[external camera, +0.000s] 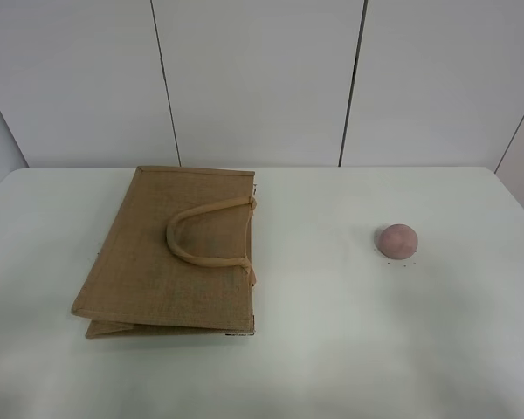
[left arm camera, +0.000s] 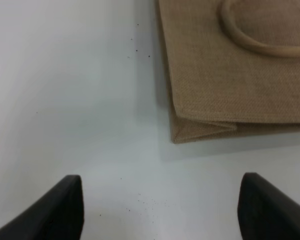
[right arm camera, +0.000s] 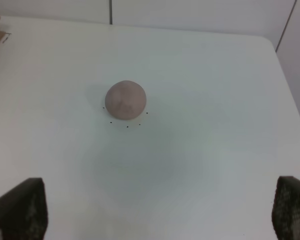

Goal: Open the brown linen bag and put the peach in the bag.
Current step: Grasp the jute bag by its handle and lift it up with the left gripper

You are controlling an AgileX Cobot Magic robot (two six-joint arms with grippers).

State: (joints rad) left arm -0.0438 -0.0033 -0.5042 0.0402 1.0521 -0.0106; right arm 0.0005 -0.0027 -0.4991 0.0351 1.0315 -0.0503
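On the left of the white table (external camera: 332, 367) we see the brown linen bag (external camera: 157, 262). It lies flat and closed, tan and coarse-woven, with a lighter loop handle (external camera: 172, 236) resting on top. The left gripper (left arm camera: 161, 200) is near one corner of the bag, its jaws wide apart and holding nothing. Further right, well apart from the bag, we find the peach (external camera: 396, 240), small, round and dull pinkish-mauve. The right gripper (right arm camera: 160, 205) faces it, also spread wide and empty.
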